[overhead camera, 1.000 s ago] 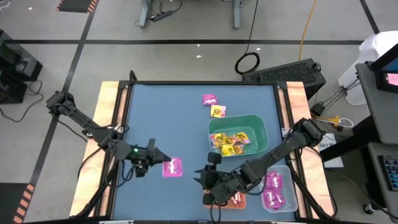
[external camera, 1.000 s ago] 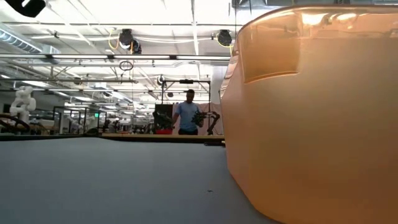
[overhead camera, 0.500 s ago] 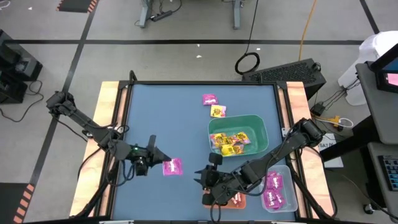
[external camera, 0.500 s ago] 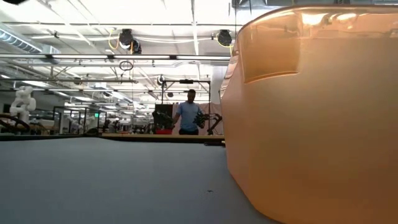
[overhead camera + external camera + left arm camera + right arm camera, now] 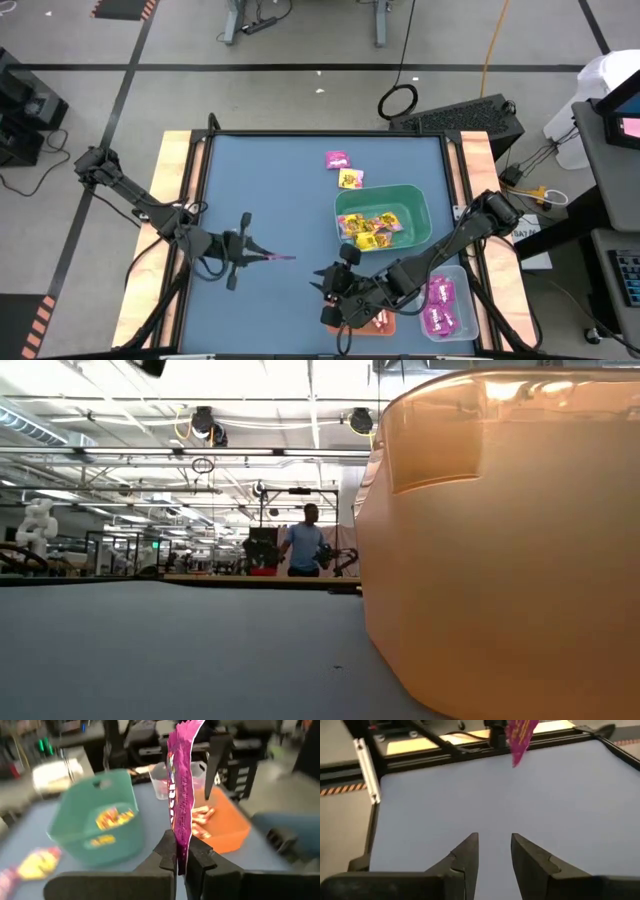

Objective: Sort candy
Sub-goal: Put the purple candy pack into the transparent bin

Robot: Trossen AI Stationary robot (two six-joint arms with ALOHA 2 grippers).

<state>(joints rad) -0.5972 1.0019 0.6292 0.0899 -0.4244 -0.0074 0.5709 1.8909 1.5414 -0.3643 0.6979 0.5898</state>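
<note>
My left gripper hangs over the table's near left, shut on a magenta-purple candy packet that shows edge-on from above. The same packet stands up past the fingers in the left wrist view. My right gripper hovers open over the near middle of the table, its fingers empty and pointing toward the held packet. A loose magenta packet and a yellow one lie flat on the mat at the back. My left gripper pinches one end of the magenta packet between its two fingers. The fingers come nearly level from the table's left. The packet juts out past the fingertips toward the right, standing on edge and lifted clear of the table.
A green bin holds yellow candies at centre right. A clear bin with magenta packets sits at the near right. Beside it an orange bin holds thin sticks, partly under my right arm. A person stands far behind the table.
My left gripper has rolled about its own pointing line without shifting place. The magenta packet has turned with it from lying flat to standing on edge, still held clear of the table. My right gripper has rolled slightly.
</note>
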